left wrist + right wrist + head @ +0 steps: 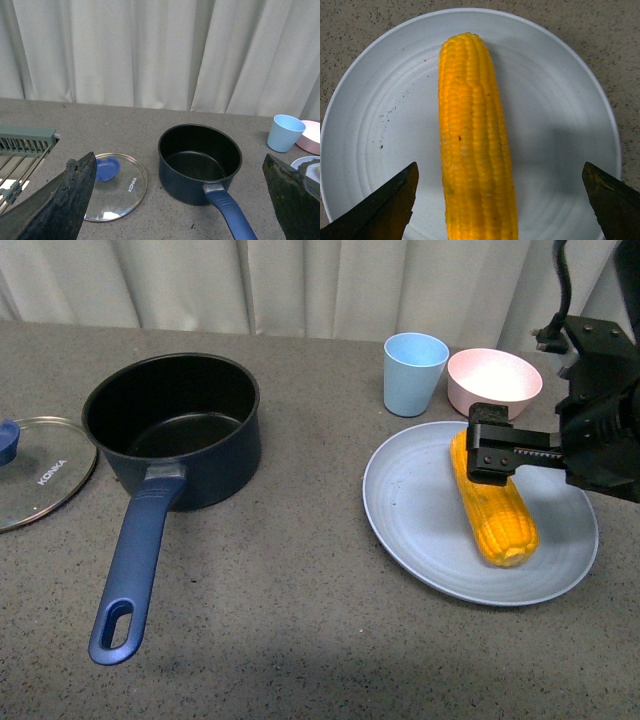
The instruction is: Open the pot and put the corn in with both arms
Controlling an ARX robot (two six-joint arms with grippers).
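The dark navy pot [172,430] stands uncovered at the left, black inside and holding nothing, with its long blue handle [135,570] pointing toward me. Its glass lid [40,475], marked KONKA, lies flat on the table to the pot's left. The yellow corn [495,505] lies on a pale blue plate [410,500] at the right. My right gripper [490,445] hangs open just above the corn's far end. In the right wrist view the corn [472,140] lies between the open fingers of the right gripper [500,167], untouched. My left gripper [179,157] is open, raised in front of the pot [200,160] and lid [117,187].
A light blue cup [414,372] and a pink bowl [494,380] stand behind the plate. A grey-green dish rack [25,145] sits at the far left in the left wrist view. White curtains close off the back of the grey table.
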